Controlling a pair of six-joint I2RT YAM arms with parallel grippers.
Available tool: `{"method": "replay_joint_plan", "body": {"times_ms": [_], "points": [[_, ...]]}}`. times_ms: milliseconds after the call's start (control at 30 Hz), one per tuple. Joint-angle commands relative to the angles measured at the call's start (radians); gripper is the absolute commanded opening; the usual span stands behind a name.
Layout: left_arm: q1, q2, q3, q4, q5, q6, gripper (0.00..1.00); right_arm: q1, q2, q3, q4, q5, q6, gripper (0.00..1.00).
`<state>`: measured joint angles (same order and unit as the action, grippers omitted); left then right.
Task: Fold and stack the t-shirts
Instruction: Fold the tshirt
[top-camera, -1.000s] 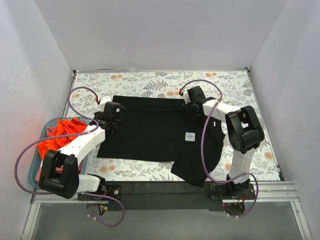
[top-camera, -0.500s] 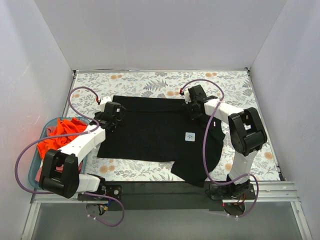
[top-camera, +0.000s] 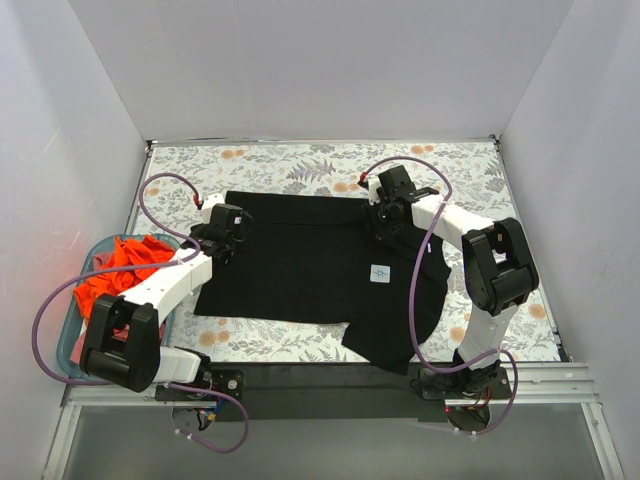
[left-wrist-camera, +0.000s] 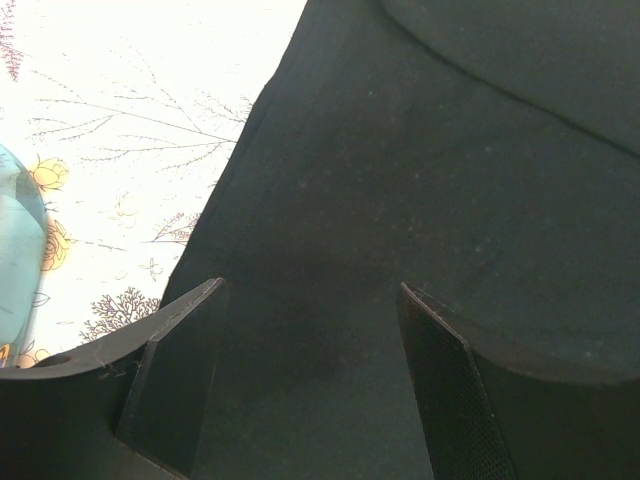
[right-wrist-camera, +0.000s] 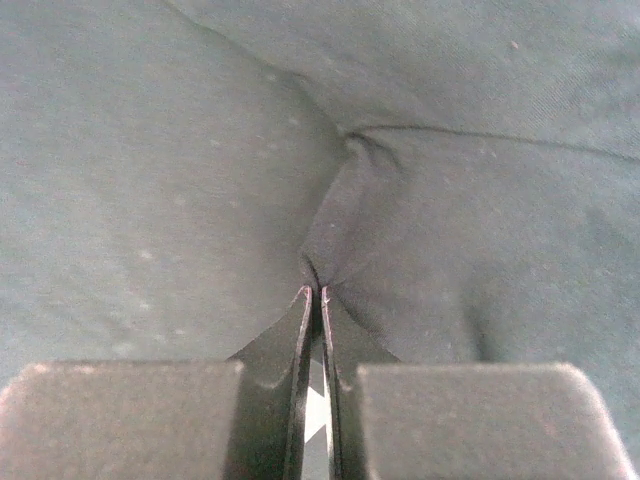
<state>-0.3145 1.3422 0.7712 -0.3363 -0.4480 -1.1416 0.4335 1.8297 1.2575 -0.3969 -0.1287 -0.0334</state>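
A black t-shirt (top-camera: 310, 265) with a small white square label (top-camera: 380, 273) lies spread on the floral table. My left gripper (top-camera: 228, 232) is open over its left edge; in the left wrist view its fingers (left-wrist-camera: 180, 370) stand wide apart above the black cloth (left-wrist-camera: 400, 200). My right gripper (top-camera: 385, 222) is at the shirt's upper right part, shut on a pinch of the black cloth (right-wrist-camera: 330, 240), which puckers at the fingertips (right-wrist-camera: 303, 300). Orange-red shirts (top-camera: 115, 270) lie in the basket at the left.
A translucent teal basket (top-camera: 72, 330) stands at the table's left edge; its rim shows in the left wrist view (left-wrist-camera: 15, 250). White walls close the table (top-camera: 260, 165) on three sides. Purple cables loop from both arms.
My right gripper has shifted slightly left and its wrist has turned. My left gripper has barely moved. The shirt lies as before.
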Motion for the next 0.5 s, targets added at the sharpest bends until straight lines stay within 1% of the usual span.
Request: {"method": "replay_joint_plan", "body": {"times_ms": [0, 67, 133, 167, 233, 333, 367, 467], "points": [[-0.001, -0.002, 0.033, 0.002, -0.003, 0.006, 0.67, -0.001, -0.001, 0.049, -0.019, -0.103, 0.05, 0.11], [-0.001, 0.0, 0.033, 0.002, -0.001, 0.008, 0.67, 0.001, 0.008, 0.052, -0.02, -0.152, 0.062, 0.11], [-0.001, 0.002, 0.033, 0.002, 0.002, 0.008, 0.67, -0.001, 0.017, 0.059, -0.019, -0.186, 0.073, 0.2], [-0.001, 0.003, 0.034, 0.0, 0.003, 0.008, 0.67, -0.004, 0.028, 0.06, -0.022, -0.198, 0.078, 0.28], [-0.001, 0.006, 0.034, -0.001, 0.006, 0.008, 0.67, -0.01, 0.029, 0.065, -0.025, -0.221, 0.087, 0.32], [-0.001, 0.011, 0.039, 0.0, 0.015, -0.003, 0.67, -0.038, 0.005, 0.056, -0.023, -0.198, 0.102, 0.4], [-0.001, 0.018, 0.045, 0.0, 0.017, -0.004, 0.67, -0.067, -0.016, 0.049, -0.016, -0.189, 0.107, 0.43], [0.011, 0.06, 0.103, -0.006, 0.031, -0.017, 0.67, -0.157, -0.073, 0.023, 0.015, -0.158, 0.139, 0.46]]}}
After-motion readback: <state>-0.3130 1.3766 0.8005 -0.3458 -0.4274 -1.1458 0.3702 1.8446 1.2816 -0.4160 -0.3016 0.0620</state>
